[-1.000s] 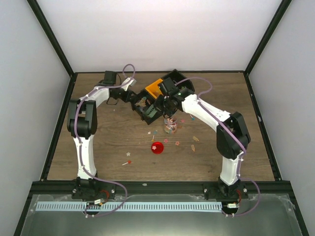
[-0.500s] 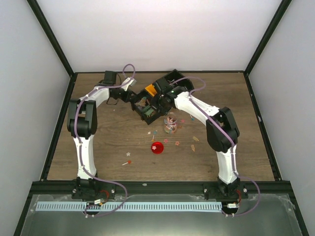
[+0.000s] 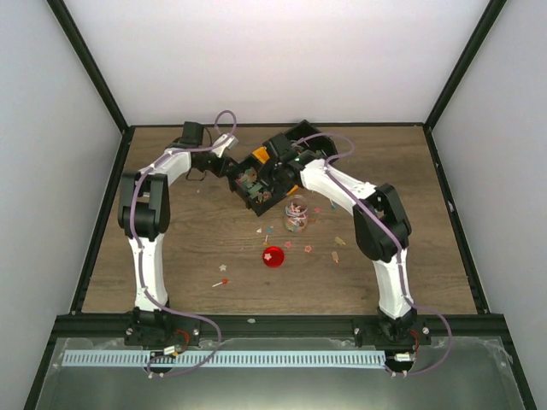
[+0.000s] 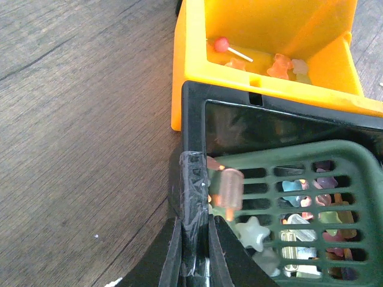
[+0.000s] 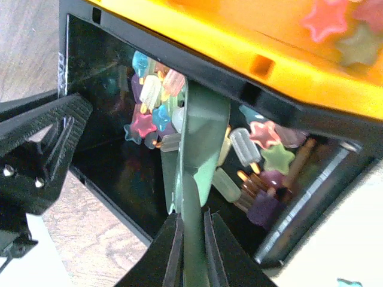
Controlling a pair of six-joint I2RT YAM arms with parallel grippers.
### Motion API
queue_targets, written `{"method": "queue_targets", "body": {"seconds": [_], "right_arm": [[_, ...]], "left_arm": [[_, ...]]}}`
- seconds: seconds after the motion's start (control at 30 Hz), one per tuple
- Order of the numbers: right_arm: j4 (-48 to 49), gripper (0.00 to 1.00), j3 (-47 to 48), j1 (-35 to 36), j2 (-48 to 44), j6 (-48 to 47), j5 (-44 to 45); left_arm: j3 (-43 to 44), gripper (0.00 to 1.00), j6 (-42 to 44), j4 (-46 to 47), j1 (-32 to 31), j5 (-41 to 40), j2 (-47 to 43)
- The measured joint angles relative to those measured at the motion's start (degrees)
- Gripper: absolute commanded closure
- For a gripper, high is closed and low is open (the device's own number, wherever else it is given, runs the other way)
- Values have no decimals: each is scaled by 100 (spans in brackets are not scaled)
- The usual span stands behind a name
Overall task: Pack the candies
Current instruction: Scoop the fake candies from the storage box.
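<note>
1. The left end effector is closed on the side wall of the black box; if that thin pinch slips, the box may be dragged or tipped by the scoop
2. The candies are heaped inside the black box, with more in the orange box, and the green scoop is dug in among them; sweets may be flicked over the wall
3. The right end effector is clamped on the scoop's handle; if the handle is twisted, the load may be spilled short of the jar
4. Loose candies are seen scattered on the counter near the red lid; more may be added by a rushed pour
</note>
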Motion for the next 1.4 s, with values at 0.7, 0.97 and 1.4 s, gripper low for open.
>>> {"method": "queue_targets", "body": {"seconds": [0.7,0.97,1.4], "right_arm": [[162,99,-15,-94,153,46,-452],[682,99,-131,-247,284,39,-831],[-503,99,-278,-107,-586,-275,214]], "left_arm": [[90,96,-15,103,28,-260,44],[164,96,-31,164,92,-546,66],[197,96,-2,28,-109,-387,85]]}}
